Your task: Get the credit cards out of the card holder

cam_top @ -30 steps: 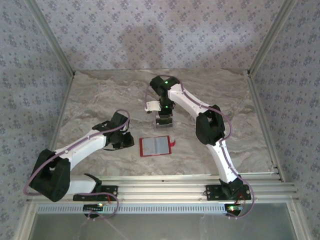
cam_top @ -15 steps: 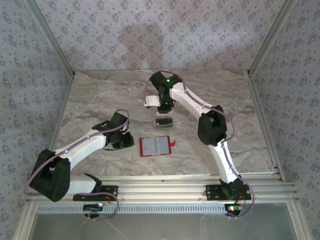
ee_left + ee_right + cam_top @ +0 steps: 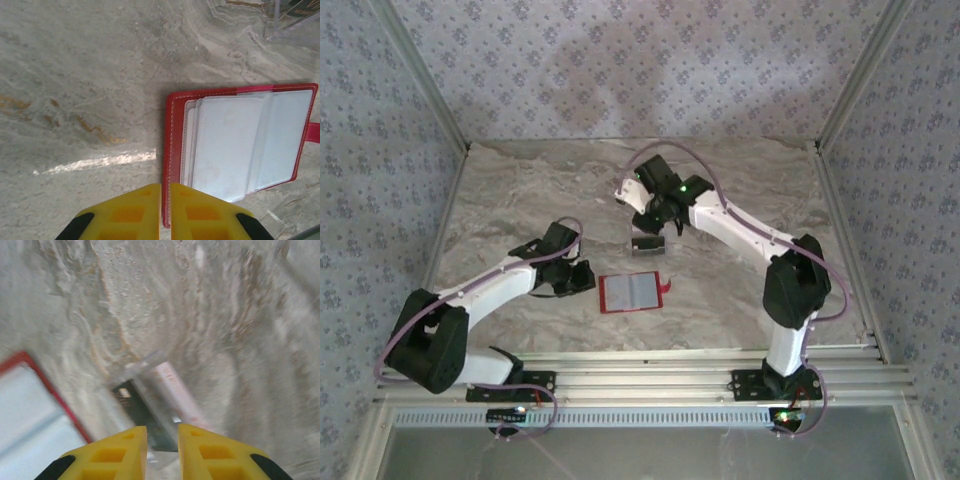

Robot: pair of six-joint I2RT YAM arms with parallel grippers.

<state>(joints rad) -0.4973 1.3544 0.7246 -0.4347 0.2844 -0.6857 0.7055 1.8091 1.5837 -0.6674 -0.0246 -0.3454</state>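
Note:
The red card holder (image 3: pixel 632 292) lies open on the marble table, its pale clear pockets (image 3: pixel 240 145) facing up. My left gripper (image 3: pixel 586 279) is at its left edge. In the left wrist view that gripper (image 3: pixel 165 186) is slightly open over the red edge of the holder. Behind the holder stands a small clear stand (image 3: pixel 648 245) with credit cards in it, a dark one (image 3: pixel 142 415) and a pale pinkish one (image 3: pixel 177 390). My right gripper (image 3: pixel 657 222) hovers just above and behind the stand. Its fingers (image 3: pixel 162 429) are open, and this view is blurred.
The clear stand (image 3: pixel 292 22) shows at the top right of the left wrist view, close behind the holder. The holder's red strap tab (image 3: pixel 666 288) sticks out to the right. Patterned walls enclose the table on three sides.
My left gripper has slid right to the holder's left edge and narrowed a little. The right arm has swung, its elbow moving right, and its gripper has drawn back from the stand.

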